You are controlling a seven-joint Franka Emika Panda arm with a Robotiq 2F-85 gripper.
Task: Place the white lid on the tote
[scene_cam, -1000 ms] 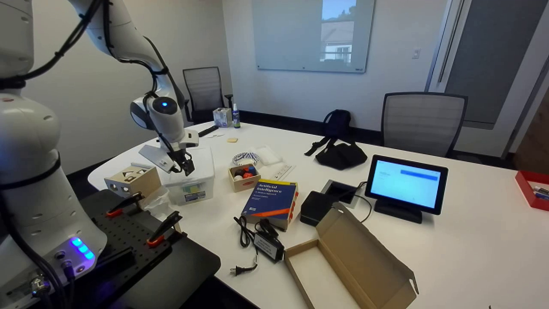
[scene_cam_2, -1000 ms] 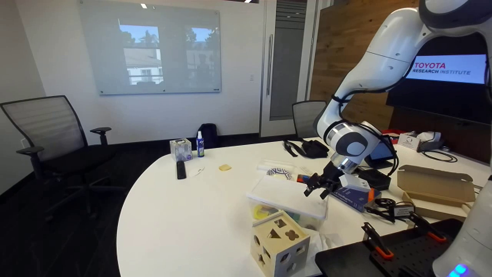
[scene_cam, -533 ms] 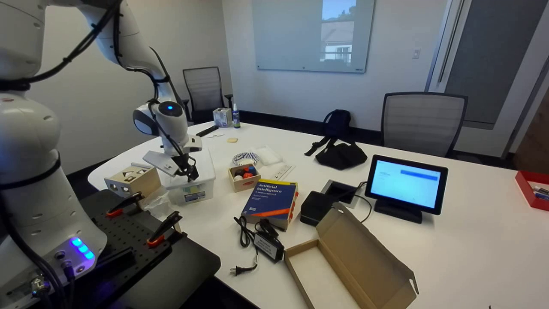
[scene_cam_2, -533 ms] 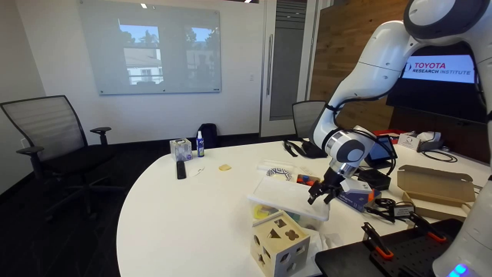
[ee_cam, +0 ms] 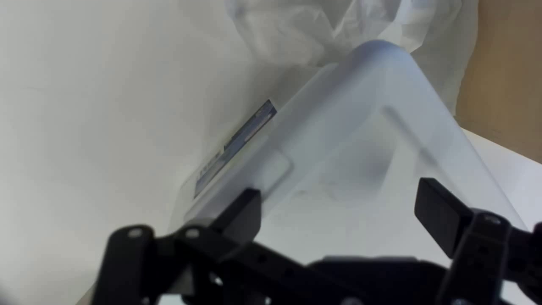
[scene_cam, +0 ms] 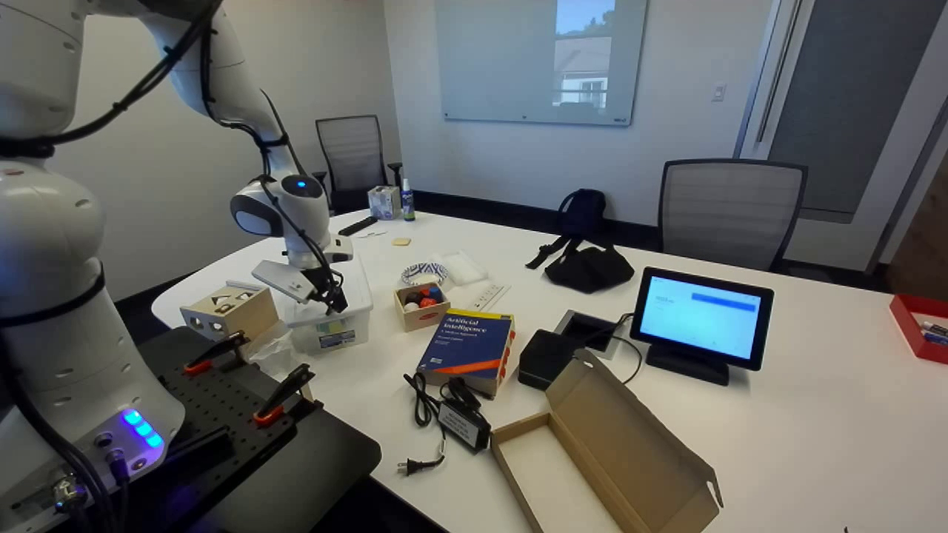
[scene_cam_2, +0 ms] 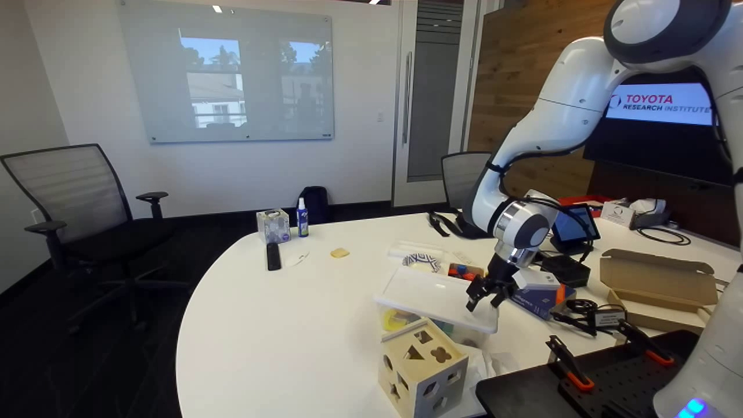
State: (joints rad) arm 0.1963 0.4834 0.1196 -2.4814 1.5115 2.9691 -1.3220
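Note:
The white lid [scene_cam_2: 429, 290], a whitish semi-clear rectangle with rounded corners, lies on top of the clear tote [scene_cam_2: 467, 337]. In the wrist view the lid [ee_cam: 338, 207] fills the middle, and the tote's labelled side [ee_cam: 250, 129] shows below its rim. I cannot tell whether the lid is fully seated. My gripper [scene_cam: 335, 302] is over the tote's end nearest the robot base, pointing down. In the wrist view its two fingers [ee_cam: 338, 190] are wide apart with nothing between them. They are close above the lid; touching cannot be told. The arm partly hides the lid in an exterior view.
A wooden shape-sorter box [scene_cam_2: 424, 371] and a crumpled plastic bag [scene_cam: 275, 348] stand close to the tote. A small box of balls [scene_cam: 422, 303], a patterned bowl [scene_cam: 424, 274], a flat clear plastic piece [scene_cam: 465, 268] and a thick book [scene_cam: 470, 348] lie on its other side.
My gripper has moved toward the tote's end near the robot base and lower. The lid has shifted very slightly in an exterior view. The fingers stay apart.

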